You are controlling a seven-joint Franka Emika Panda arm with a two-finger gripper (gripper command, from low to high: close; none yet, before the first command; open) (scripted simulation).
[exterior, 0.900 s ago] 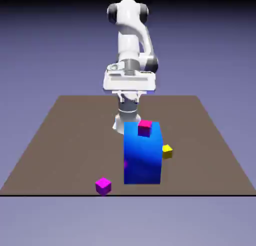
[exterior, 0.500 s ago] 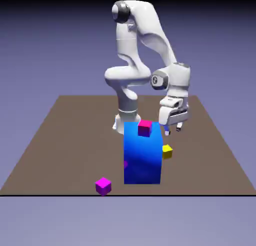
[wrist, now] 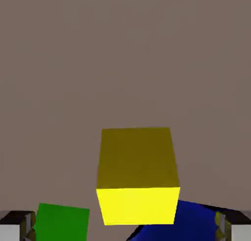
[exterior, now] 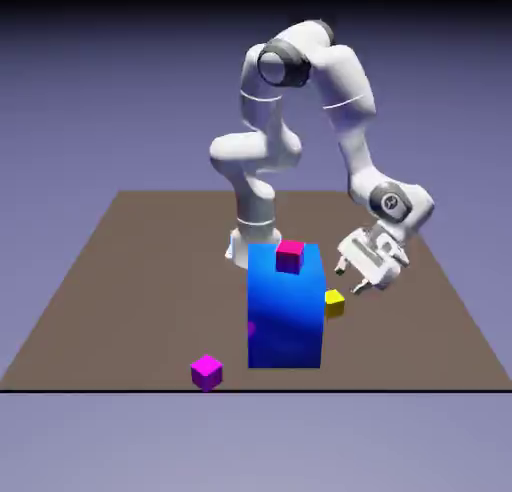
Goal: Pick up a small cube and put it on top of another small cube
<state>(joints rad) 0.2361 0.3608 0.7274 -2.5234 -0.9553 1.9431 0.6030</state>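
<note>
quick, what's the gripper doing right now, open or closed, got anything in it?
Gripper: open, holding nothing; yellow cube ahead of the fingertips, not gripped.

White arm arched toward the exterior view's right, open tool [exterior: 348,282] tilted down and inward

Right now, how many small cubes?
4: yellow cube beside the large blue block; magenta cube on the brown table, camera side; crimson cube at the block's top; green, likely cube, hand view's bottom left. Block may hide more.
</note>
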